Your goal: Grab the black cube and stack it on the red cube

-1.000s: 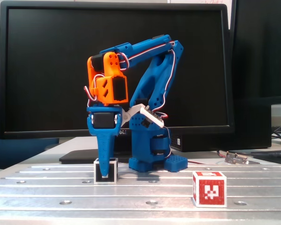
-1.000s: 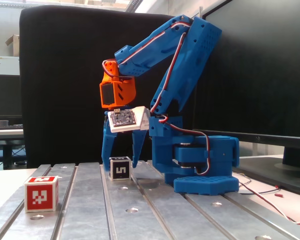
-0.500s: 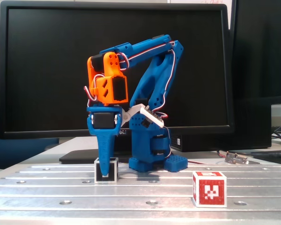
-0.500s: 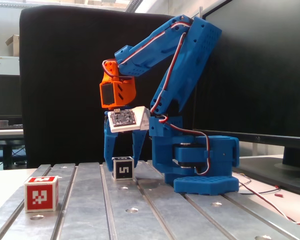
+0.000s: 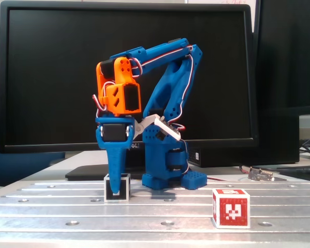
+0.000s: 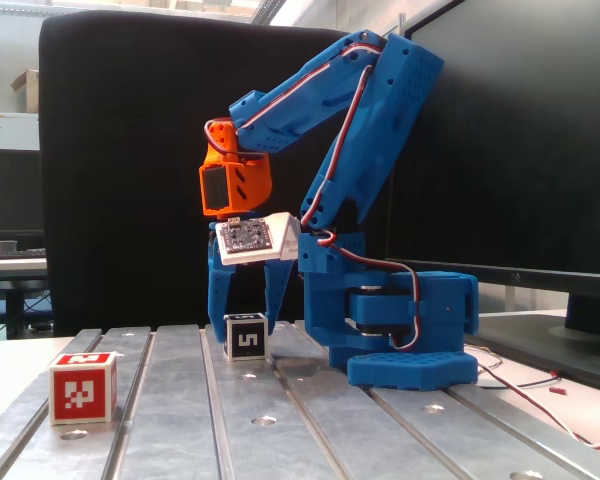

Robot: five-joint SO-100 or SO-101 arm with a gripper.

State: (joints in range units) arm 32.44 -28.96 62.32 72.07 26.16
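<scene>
Both fixed views show the small red cube with white edges (image 5: 230, 207) (image 6: 82, 387) nearest, alone on the grooved metal table (image 5: 160, 214). Farther back, my blue gripper (image 6: 248, 322) has its two fingers down around the small black cube marked "5" (image 6: 245, 337) (image 5: 117, 187), touching its sides.

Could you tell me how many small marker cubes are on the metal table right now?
2. The black cube sits on the table between the gripper fingers, near the arm's base. The red cube stands alone nearer the camera, at left in that fixed view. None seem hidden.
</scene>
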